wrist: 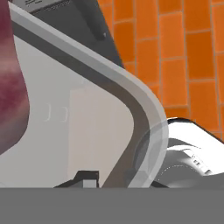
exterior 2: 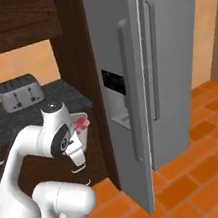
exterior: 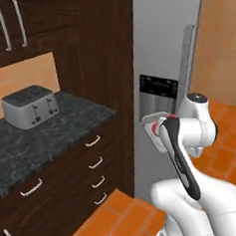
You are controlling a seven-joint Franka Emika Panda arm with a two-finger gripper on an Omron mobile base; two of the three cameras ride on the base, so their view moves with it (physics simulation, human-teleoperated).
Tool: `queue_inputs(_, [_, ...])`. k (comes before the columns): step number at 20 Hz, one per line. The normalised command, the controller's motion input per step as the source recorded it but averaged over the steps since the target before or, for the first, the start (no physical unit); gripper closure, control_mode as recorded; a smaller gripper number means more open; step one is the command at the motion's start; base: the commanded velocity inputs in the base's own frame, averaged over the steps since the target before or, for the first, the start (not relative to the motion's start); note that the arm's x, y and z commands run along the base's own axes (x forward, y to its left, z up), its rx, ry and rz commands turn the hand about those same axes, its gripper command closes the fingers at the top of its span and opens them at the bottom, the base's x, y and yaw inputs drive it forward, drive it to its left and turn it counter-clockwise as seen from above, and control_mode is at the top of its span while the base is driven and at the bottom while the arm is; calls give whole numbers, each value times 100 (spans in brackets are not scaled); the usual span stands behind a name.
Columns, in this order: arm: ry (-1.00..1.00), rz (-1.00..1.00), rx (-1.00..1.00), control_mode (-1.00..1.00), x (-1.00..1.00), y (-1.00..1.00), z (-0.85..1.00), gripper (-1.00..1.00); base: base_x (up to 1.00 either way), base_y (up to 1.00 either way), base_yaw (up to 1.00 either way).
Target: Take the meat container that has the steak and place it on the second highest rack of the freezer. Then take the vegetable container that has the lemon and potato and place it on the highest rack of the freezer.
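The tall grey metal freezer [exterior 2: 170,44] with long vertical bar handles and a black dispenser panel stands right of the dark wooden cabinets [exterior: 100,46]; its left door [exterior 2: 123,103] is swung out edge-on toward the robot, and the racks inside are hidden from the base views.

The small shallow translucent-white meat container [wrist: 87,105] is off the dark speckled worktop [exterior: 41,135] and in the air at the arm's wrist, just in front of that door. In the hand view its rounded rim runs right across the gripper [wrist: 89,178], whose jaws are nearly together, clamped on the tray's edge. The flat red-pink steak [wrist: 11,83] lies inside, to the far side of the tray from the grip.

I judge the tray light, thin and slightly flexible, with smooth, slippery walls. Held by one rim, it will lever downward under the meat, so it should stay level; tilting could slide the steak out.
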Motion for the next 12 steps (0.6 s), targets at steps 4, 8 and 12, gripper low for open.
queue_inputs(4, [0, 0, 0, 100, 0, 0, 0, 100, 0, -6, -71])
queue_inputs(8, [0, 0, 0, 100, 0, 0, 0, 100, 0, -2, -73])
queue_inputs(12, [0, 0, 0, 100, 0, 0, 0, 100, 4, -4, -71])
